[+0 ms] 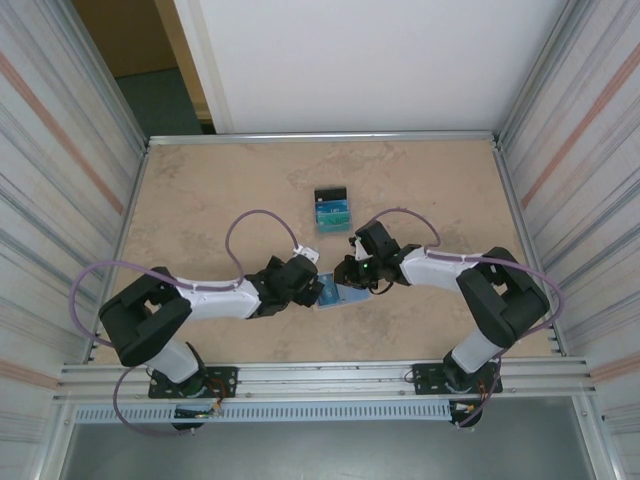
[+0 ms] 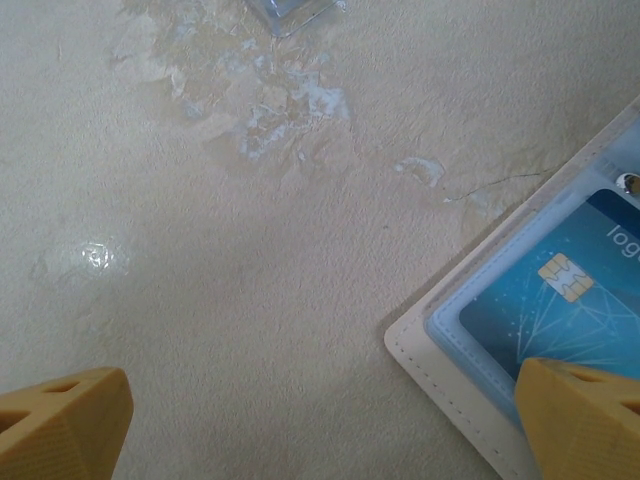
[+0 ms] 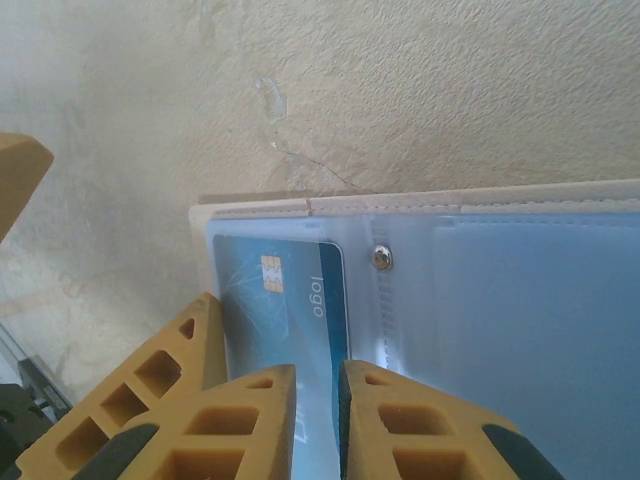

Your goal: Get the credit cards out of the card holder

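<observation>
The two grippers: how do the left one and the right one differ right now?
The left gripper stands wide open; the right gripper is pinched almost shut. The left gripper has one finger over the card holder, the other over bare table; the right gripper straddles the blue card's edge. Both have yellow fingers.

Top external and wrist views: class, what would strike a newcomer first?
The card holder lies open in the middle of the table, its pale blue lining showing. The right gripper straddles the edge of a blue credit card with a gold chip. The left gripper is open, with one finger over the holder's corner.
</observation>
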